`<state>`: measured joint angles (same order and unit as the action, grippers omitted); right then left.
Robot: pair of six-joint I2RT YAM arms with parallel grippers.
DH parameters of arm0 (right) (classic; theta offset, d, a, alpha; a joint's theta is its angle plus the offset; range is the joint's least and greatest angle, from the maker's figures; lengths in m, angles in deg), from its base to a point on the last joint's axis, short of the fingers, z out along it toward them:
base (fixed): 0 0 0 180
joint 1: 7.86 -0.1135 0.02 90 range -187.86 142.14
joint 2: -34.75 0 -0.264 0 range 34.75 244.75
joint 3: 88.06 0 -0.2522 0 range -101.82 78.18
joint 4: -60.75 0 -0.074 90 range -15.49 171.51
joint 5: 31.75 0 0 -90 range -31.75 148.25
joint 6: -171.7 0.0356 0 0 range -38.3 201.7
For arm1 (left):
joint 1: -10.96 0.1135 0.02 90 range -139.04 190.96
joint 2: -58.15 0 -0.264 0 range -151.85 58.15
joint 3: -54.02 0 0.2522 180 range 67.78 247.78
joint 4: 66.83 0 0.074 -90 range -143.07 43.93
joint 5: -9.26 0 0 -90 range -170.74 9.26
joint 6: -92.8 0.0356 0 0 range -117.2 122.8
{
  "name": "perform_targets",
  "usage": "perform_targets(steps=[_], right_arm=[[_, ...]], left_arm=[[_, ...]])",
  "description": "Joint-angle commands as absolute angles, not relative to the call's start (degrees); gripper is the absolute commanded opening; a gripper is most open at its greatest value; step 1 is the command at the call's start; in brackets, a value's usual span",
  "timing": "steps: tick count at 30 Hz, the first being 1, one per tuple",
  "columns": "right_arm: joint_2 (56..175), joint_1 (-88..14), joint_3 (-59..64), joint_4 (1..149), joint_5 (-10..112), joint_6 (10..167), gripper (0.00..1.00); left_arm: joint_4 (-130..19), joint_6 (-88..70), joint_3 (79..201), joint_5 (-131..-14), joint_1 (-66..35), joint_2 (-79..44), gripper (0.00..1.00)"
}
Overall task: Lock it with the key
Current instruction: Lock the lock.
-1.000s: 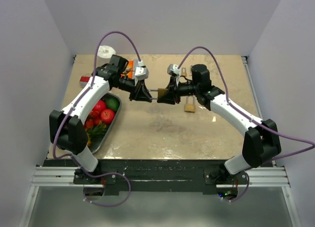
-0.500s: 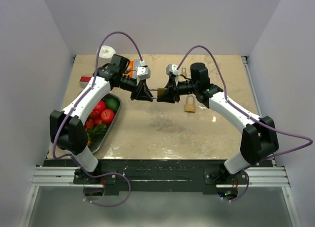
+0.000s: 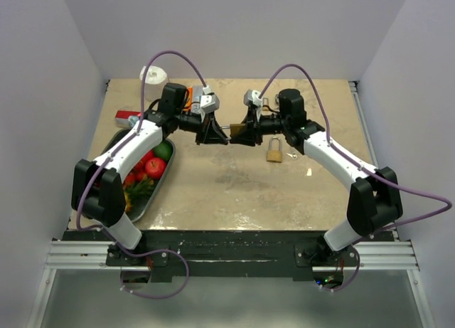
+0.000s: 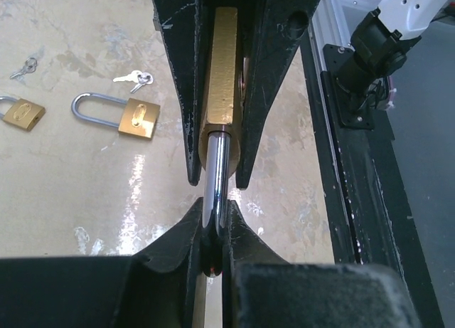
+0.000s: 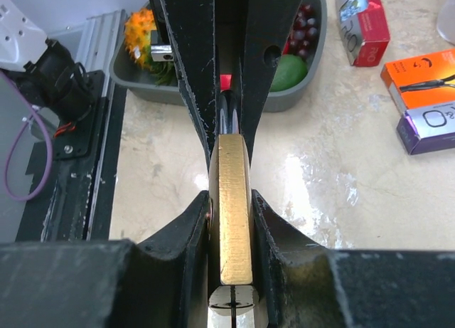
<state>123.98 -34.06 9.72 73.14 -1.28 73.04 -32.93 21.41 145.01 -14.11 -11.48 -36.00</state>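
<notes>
Both arms had edged toward the far side of the worktop (image 3: pixel 234 193), one padlock (image 5: pixel 233 200) mid-air between them: left end effector (image 4: pixel 212 228) clamped on its shackle (image 4: pixel 215 175), right end effector (image 5: pixel 231 232) on its brass body (image 4: pixel 222 72). The left wrist view showed two loose padlocks (image 4: pixel 131 116) (image 4: pixel 21 113) and two key bunches (image 4: pixel 134 77) (image 4: pixel 25 66); the top view showed both of those padlocks.

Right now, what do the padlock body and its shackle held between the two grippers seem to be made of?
The padlock body: likely brass, a yellow-gold block with a dull brushed face. The shackle: probably polished steel or chrome plating, silvery with bright mirror-like highlights. Plating cannot be told from solid metal.
</notes>
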Motion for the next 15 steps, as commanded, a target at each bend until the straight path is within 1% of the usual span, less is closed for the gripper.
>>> perform_targets(steps=[1, 2, 3, 7, 8, 10, 11, 13, 15], right_arm=[[122.9, -42.7, 5.2, 73.8, -10.1, 66.3, 0.0], [122.6, -42.0, 5.1, 76.0, -9.9, 65.0, 0.01], [122.0, -40.3, 5.0, 77.5, -9.7, 63.9, 0.07], [120.7, -35.9, 4.5, 85.1, -9.3, 61.5, 0.28], [120.4, -35.2, 4.4, 86.6, -9.1, 60.6, 0.43], [119.7, -33.4, 4.1, 90.8, -8.3, 58.0, 0.55], [119.7, -32.8, 4.0, 91.8, -8.0, 57.5, 0.65], [119.0, -31.6, 4.1, 93.5, -7.3, 56.4, 0.67], [118.8, -30.7, 4.2, 94.2, -7.1, 56.4, 0.75]], left_arm=[[-46.1, 22.7, 145.9, -6.7, -20.8, -33.1, 0.0], [-42.5, 24.1, 145.7, -6.8, -19.2, -32.6, 0.0], [-41.0, 25.7, 145.7, -6.7, -18.2, -32.4, 0.0], [-33.4, 30.6, 145.6, -6.8, -13.4, -31.9, 0.0], [-30.8, 31.4, 145.6, -6.8, -11.6, -32.0, 0.0], [-28.6, 33.6, 145.5, -6.8, -10.0, -32.5, 0.0], [-25.8, 34.6, 145.4, -6.7, -8.7, -32.7, 0.0], [-23.2, 37.6, 145.6, -6.2, -7.8, -33.7, 0.0], [-20.9, 39.1, 145.5, -6.1, -6.9, -34.2, 0.0]])
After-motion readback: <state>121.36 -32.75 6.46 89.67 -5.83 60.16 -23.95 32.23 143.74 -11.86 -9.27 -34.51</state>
